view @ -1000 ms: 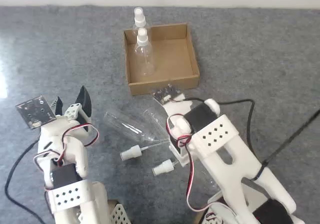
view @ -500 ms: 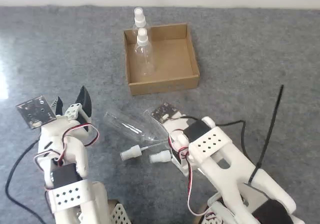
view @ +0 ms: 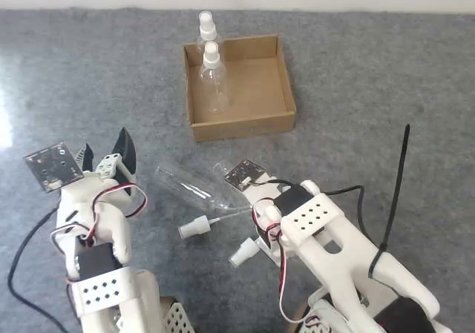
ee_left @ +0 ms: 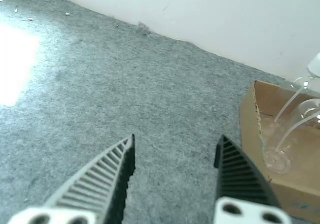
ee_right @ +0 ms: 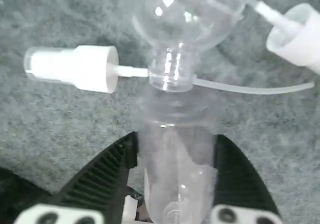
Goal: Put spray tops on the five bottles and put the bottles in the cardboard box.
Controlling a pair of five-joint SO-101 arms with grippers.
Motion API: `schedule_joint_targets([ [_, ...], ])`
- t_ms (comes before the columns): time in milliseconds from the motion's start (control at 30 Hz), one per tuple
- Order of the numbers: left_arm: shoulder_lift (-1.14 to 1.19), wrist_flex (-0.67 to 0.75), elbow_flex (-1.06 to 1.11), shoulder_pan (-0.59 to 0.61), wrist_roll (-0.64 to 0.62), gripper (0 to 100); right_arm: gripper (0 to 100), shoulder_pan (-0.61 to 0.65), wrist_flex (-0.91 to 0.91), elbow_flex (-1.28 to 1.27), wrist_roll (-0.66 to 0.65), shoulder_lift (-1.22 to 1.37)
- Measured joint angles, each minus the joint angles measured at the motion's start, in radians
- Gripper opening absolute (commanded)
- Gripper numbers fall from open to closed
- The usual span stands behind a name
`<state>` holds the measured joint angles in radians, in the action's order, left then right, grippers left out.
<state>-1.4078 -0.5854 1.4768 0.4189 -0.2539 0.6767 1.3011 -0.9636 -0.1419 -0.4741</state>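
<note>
Two clear bottles [view: 189,186] [view: 231,181] lie side by side on the grey carpet in front of the cardboard box [view: 286,81]. Two loose white spray tops [view: 194,227] [view: 243,253] lie near their necks. My right gripper [ee_right: 175,139] is shut on a clear bottle [ee_right: 175,184], neck pointing away, with a spray top [ee_right: 70,69] and its tube lying across that neck. Another spray top [ee_right: 295,39] lies to the side. My left gripper [view: 105,144] hangs open over bare carpet at the left.
One capped bottle [view: 214,84] stands inside the box's left side, and another [view: 207,27] stands at its far left corner. The left wrist view shows the box's edge [ee_left: 250,114]. A black cable [view: 397,185] sticks up beside the right arm [view: 308,214].
The right arm has come down to the clear bottle. The nearer spray top slid towards the box, then back towards the front. The left arm kept still.
</note>
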Motion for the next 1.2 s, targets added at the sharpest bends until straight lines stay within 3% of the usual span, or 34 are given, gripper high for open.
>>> schedule_joint_targets([
  [200,0.0,0.0,0.0,0.0,0.0,24,9.1,-0.132,0.009,0.002,-0.017,-0.092],
  [433,0.0,0.0,0.0,0.0,0.0,24,9.1,-0.302,0.1,0.011,-0.198,-0.334],
  [700,0.0,0.0,0.0,0.0,0.0,24,9.5,-0.428,0.112,0.011,-0.215,-0.456],
  [767,0.0,0.0,0.0,0.0,0.0,24,9.5,-0.456,0.078,0.011,-0.163,-0.459],
  [967,0.0,0.0,0.0,0.0,0.0,24,9.5,-0.546,-0.086,-0.008,0.155,-0.459],
  [1200,0.0,0.028,0.018,0.0,0.015,24,9.5,-0.612,-0.204,-0.038,0.4,-0.459],
])
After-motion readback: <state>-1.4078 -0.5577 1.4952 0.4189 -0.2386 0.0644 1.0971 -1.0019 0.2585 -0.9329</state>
